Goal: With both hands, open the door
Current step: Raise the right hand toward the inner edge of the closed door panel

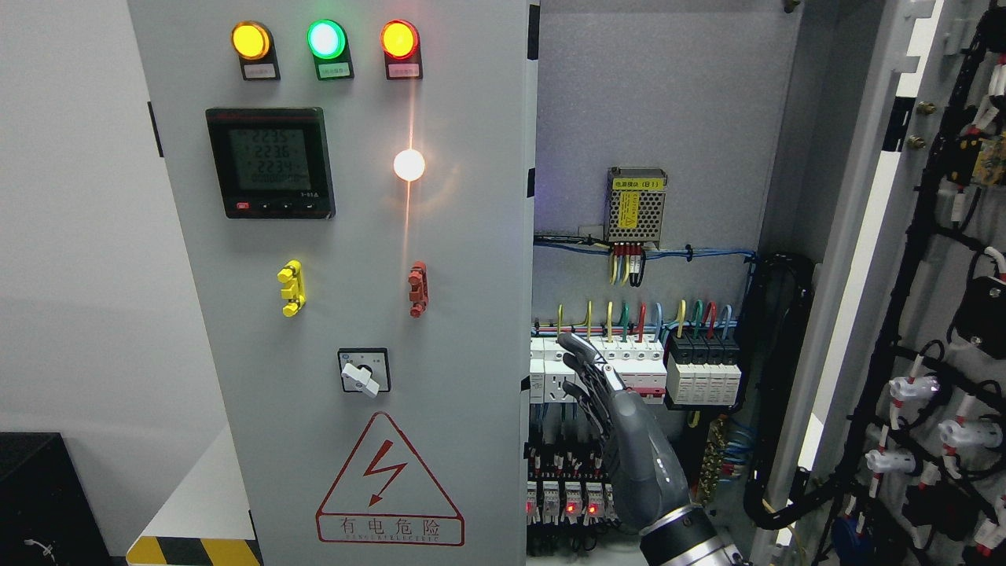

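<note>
Against a white wall I see the tall grey cabinet's left door [338,299] standing upright and shut, the right door [927,314] swung wide open rightward, my right hand [621,424] between them, fingers extended, holding nothing.

Grey door [338,314] bears yellow [251,40], green [326,38] and orange lamps [399,39], a red-bordered warning triangle [389,487].
</note>
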